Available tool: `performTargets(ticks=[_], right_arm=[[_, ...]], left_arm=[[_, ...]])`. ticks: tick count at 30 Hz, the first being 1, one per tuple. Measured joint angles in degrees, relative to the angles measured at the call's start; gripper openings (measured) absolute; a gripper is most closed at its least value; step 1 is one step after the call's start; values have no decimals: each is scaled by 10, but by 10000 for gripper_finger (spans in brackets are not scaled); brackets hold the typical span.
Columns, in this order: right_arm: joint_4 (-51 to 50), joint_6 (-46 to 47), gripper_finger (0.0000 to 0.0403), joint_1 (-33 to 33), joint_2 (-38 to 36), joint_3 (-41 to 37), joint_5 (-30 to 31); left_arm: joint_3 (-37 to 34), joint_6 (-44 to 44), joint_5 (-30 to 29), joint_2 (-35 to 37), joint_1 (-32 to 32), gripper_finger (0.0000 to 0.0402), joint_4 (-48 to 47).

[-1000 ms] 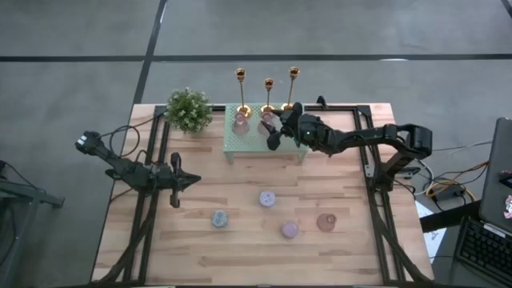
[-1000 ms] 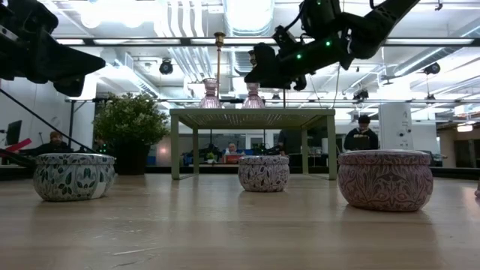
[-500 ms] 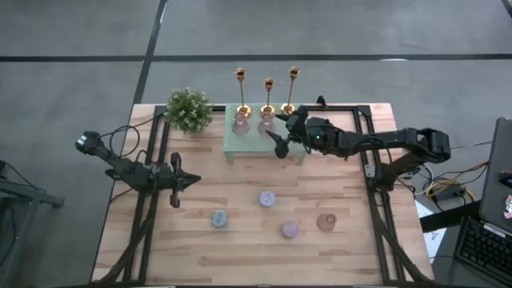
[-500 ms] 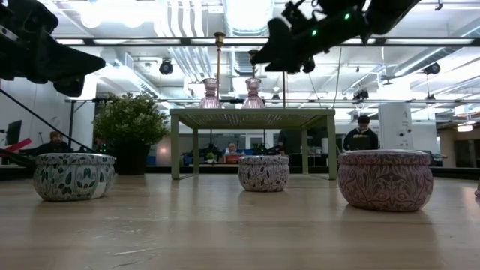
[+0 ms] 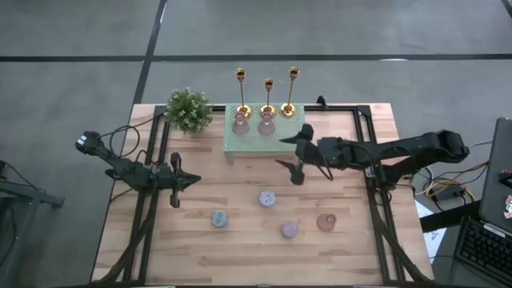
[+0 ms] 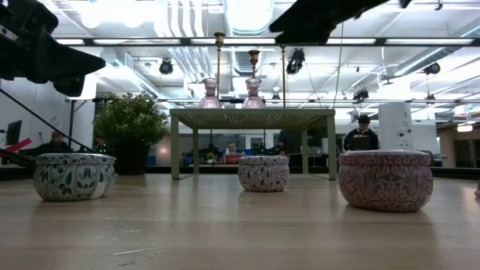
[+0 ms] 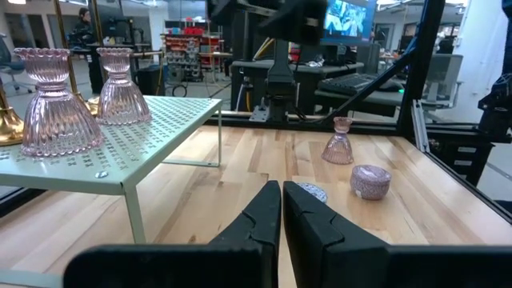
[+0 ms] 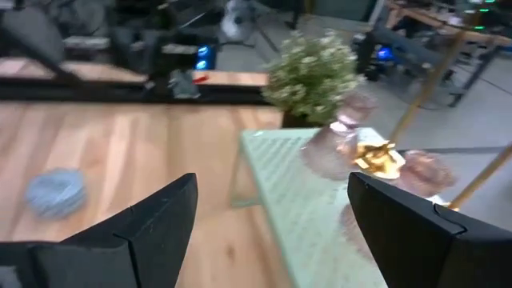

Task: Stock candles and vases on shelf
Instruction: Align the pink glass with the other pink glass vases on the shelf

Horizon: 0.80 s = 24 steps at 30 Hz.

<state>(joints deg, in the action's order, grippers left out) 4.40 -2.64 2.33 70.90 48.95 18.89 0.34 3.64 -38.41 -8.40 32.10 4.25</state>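
The mint-green shelf (image 5: 264, 138) stands at the table's far middle, with two pink vases (image 5: 240, 122) (image 5: 266, 124) upright on its mesh top. They also show in the left wrist view (image 7: 54, 104) (image 7: 120, 86). A third vase (image 5: 326, 222) stands on the table at the near right. The three candles sit on the table: lavender (image 5: 267, 198), blue-grey (image 5: 219, 218), mauve-pink (image 5: 290, 230). My right gripper (image 5: 288, 154) is open and empty, in the air just off the shelf's near right corner. My left gripper (image 5: 188, 182) is shut and empty at the table's left.
Three gold candlesticks (image 5: 267, 96) stand at the shelf's far edge. A leafy potted plant (image 5: 189, 110) stands left of the shelf. Black frame rails (image 5: 156, 160) run along both sides of the table. Bare wood lies between the shelf and the candles.
My right gripper has drawn back from the right-hand vase on the shelf, going toward the table's near edge and a little right, and rising. Both vases stay upright on the shelf.
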Motion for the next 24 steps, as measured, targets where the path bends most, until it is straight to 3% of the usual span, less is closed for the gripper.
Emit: performTargets(ticks=[7, 24], right_arm=[[-94, 26, 322, 47, -25, 0, -12], [-376, 246, 294, 133, -29, 39, -114]], left_arm=[[0, 0, 0, 0, 0, 21, 0], [0, 0, 0, 0, 0, 21, 0]])
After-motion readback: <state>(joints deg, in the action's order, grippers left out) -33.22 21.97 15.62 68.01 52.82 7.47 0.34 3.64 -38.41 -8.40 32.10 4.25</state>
